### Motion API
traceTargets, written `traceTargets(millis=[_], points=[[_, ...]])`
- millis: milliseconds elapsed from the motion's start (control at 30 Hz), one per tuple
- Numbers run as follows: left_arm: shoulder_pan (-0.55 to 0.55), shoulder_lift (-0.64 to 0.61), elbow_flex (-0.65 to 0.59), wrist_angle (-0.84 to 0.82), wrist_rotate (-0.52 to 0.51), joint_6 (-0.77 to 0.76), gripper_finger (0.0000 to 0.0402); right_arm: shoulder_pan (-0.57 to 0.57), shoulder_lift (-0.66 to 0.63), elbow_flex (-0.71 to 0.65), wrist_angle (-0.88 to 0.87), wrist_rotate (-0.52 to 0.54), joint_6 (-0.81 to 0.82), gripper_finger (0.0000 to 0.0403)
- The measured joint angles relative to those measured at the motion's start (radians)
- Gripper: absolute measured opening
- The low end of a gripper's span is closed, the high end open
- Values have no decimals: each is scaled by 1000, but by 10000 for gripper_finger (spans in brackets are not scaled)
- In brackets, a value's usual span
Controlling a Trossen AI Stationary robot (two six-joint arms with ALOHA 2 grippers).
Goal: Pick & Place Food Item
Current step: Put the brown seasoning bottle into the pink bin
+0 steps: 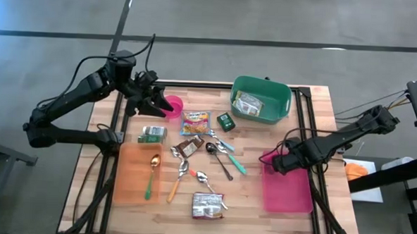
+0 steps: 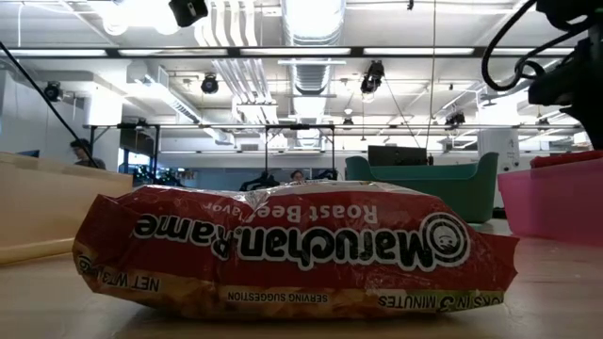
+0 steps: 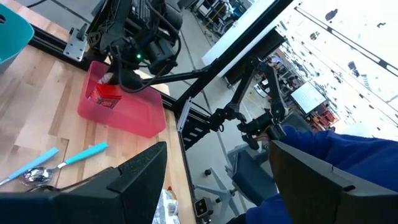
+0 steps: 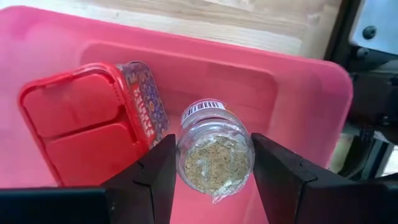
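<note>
1. While the right tool hangs over the pink bin at the bench's right side, its jaws are clamped on a clear herb jar, one finger on each side of the glass, with the barcode label facing the camera.
2. Beside the jar, and possibly touching it, a red-lidded tin already lies in the bin.
3. Handling, as I judge it: the jar is rigid, smooth and probably light, so it could slip or twist; hold it across the body at mid-height, as now. Being glass or hard plastic, it should be lowered, not dropped.
4. Away at the bench's far left corner, the left tool sits near a pink cup, fingers spread and holding nothing.
5. Ramen packet and spoons lie mid-bench, and a green bin stands at the back.
</note>
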Motion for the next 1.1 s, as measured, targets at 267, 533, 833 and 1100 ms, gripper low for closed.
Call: traceTargets(millis=[267,533,833,1100], points=[[0,0,0,0,0,0,283,-1,0,5,12,-34,84,167],[0,0,0,0,0,0,283,-1,1,35,18,-36,271,167],[-1,0,0,0,0,20,283,-1,1,16,36,-20,440,167],[0,0,0,0,0,23,283,-11,86,-33,159,11,448,167]])
